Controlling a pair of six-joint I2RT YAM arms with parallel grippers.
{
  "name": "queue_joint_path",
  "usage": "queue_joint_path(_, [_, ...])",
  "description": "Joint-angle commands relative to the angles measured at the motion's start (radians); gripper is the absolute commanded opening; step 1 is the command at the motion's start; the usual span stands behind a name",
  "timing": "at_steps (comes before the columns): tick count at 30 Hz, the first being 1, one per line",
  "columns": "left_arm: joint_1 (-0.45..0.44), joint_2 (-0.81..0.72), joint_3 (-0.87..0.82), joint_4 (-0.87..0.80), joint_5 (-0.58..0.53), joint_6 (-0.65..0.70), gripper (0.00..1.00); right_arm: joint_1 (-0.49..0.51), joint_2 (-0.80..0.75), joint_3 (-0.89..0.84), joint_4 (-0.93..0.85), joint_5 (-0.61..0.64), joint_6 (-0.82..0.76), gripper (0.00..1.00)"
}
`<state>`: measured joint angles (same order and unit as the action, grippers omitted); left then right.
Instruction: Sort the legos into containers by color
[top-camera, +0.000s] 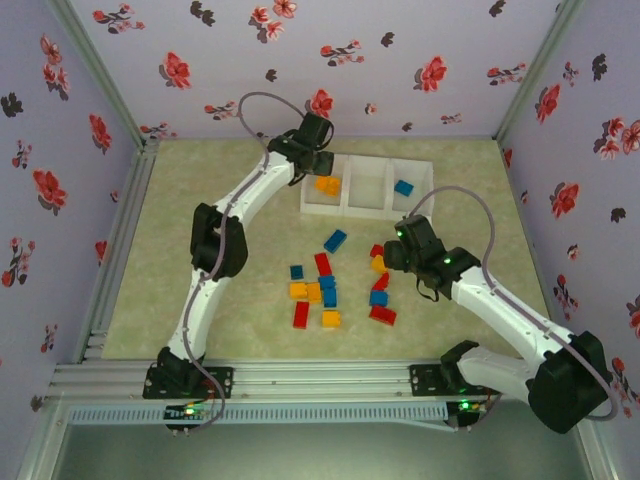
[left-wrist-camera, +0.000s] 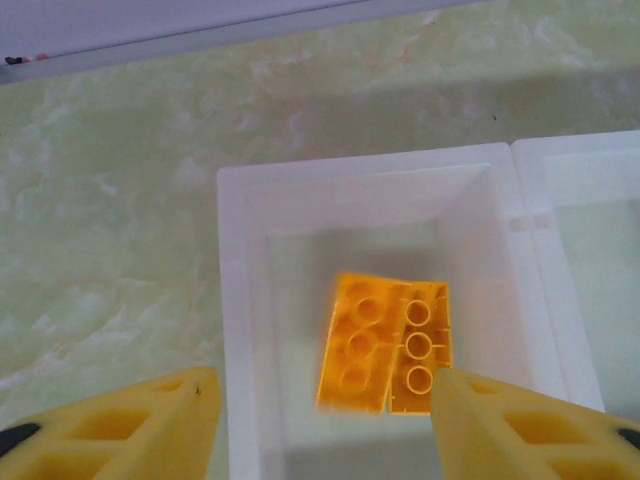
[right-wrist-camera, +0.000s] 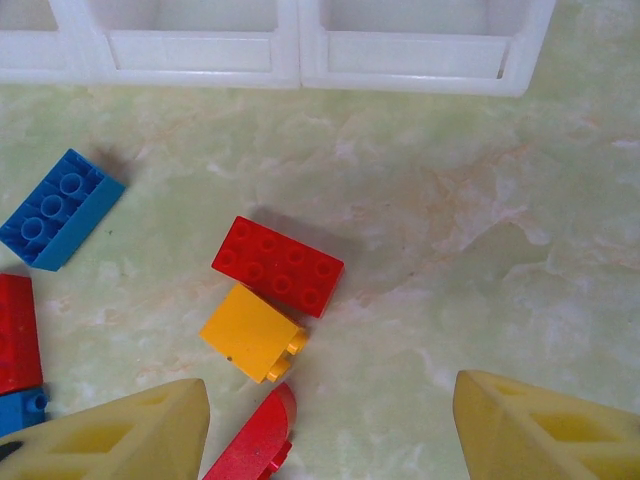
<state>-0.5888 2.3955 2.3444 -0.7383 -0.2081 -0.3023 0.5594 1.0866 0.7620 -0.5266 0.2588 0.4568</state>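
While a just-released yellow brick drops towards another lying hollow side up in the glossy white bin (left-wrist-camera: 238, 300) | left gripper (left-wrist-camera: 322, 395) hangs above them, jaws spread, empty | right gripper (right-wrist-camera: 330, 395), jaws apart and empty, points down over the marbled green mat (right-wrist-camera: 480, 220) near a red brick (right-wrist-camera: 278, 265).

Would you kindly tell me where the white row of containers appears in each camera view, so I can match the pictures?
Top external: the white container row at upper centre.
Left wrist: its end compartment, holding a yellow brick, at centre and lower centre.
Right wrist: its front wall along the top edge.
Shared landmark: the pale green marbled tabletop.
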Motion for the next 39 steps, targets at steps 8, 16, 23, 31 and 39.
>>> queue_joint_path(8, [-0.004, -0.327, -0.325, 0.072, 0.012, 0.016, 0.59, 0.007, 0.054, 0.015, 0.004, 0.014, 0.007, 0.66])
queue_joint_path(16, [-0.025, -0.588, -0.685, 0.146, 0.016, 0.001, 0.60, 0.005, 0.136, 0.042, 0.027, -0.004, 0.002, 0.67])
queue_joint_path(23, [-0.063, -0.773, -0.941, 0.220, 0.021, -0.043, 0.63, 0.005, 0.183, 0.054, 0.039, -0.024, 0.006, 0.66])
queue_joint_path(31, [-0.095, -0.826, -1.052, 0.221, 0.033, -0.072, 0.62, 0.009, 0.183, 0.065, 0.036, -0.068, -0.003, 0.66])
queue_joint_path(39, [-0.108, -0.920, -1.174, 0.220, 0.042, -0.113, 0.62, -0.006, 0.249, 0.076, 0.027, -0.001, -0.005, 0.66])
